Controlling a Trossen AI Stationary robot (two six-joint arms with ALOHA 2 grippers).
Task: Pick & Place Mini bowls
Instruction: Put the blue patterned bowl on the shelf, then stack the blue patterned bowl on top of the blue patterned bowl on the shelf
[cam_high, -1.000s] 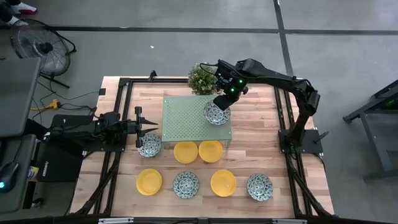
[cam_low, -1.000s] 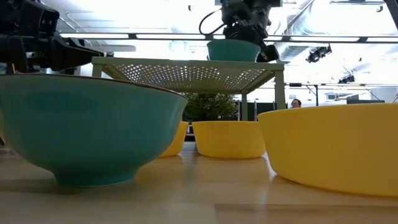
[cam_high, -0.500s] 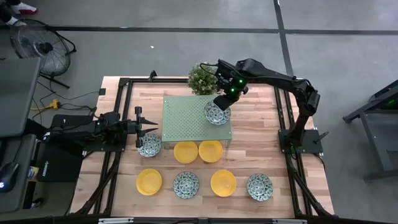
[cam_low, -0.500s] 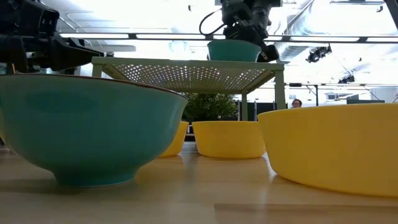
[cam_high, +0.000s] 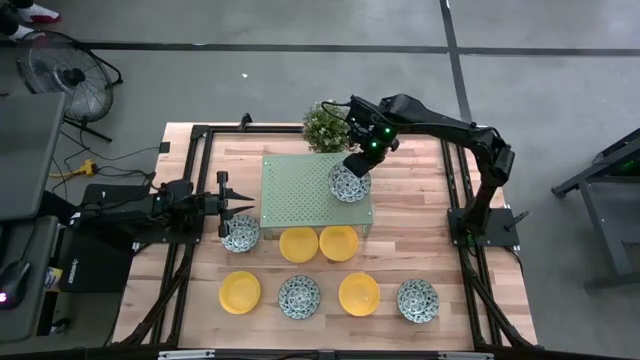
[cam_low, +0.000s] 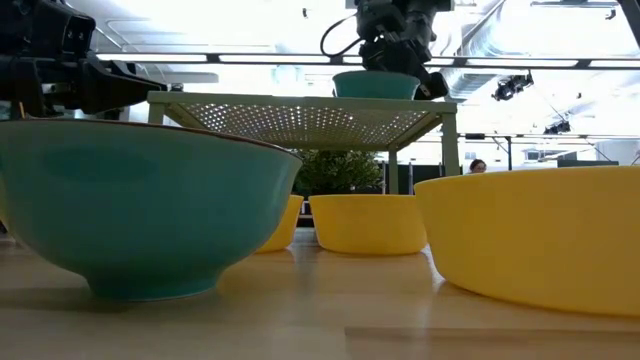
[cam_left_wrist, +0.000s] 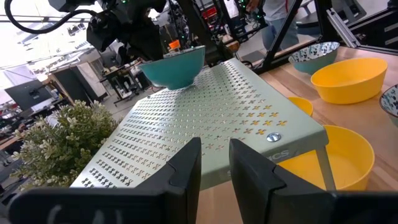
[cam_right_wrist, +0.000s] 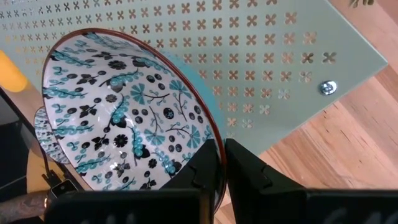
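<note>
Eight mini bowls (cam_high: 299, 297) lay upright; no writing was readable. One patterned bowl (cam_high: 349, 182) sat at the right edge of the green perforated shelf (cam_high: 300, 190), its rim pinched by the right pincer (cam_high: 358, 164). Left pincer (cam_high: 240, 206), fingers slightly apart and holding nothing, waited near the surface's (cam_high: 420, 230) left edge.

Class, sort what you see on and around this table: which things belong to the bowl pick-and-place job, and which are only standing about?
Belong to the job:
- patterned bowl on the green perforated shelf, in the right gripper
- three more patterned bowls
- four yellow bowls

Standing about:
- potted plant
- floor fan
- left gripper, waiting
</note>
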